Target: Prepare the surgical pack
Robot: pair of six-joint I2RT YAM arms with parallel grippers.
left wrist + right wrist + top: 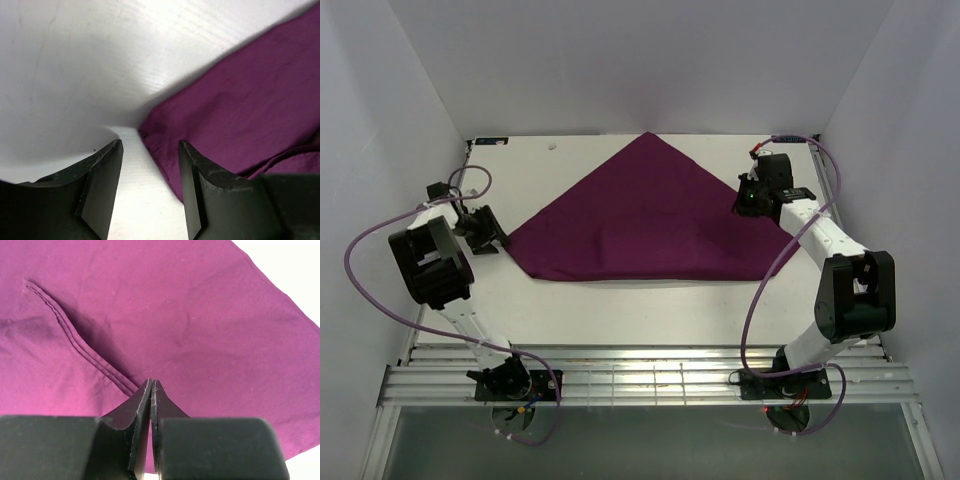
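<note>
The surgical pack shows only as its deep-purple cloth (645, 220), lying on the table folded into a triangle with its apex at the far side. My left gripper (490, 232) sits low at the cloth's left corner (150, 135), open, with the corner partly between its fingers; the right finger (200, 170) overlaps the cloth's edge. My right gripper (757, 198) is over the cloth's right edge, shut. In the right wrist view a stitched hem (75, 335) runs up into the fingertips (150, 382) and looks pinched there. No tray, instruments or gauze show.
White walls enclose the table (620, 320) on the left, far and right sides. A slatted metal rail (650, 380) runs along the near edge by the arm bases. Purple cables (380, 240) loop beside both arms.
</note>
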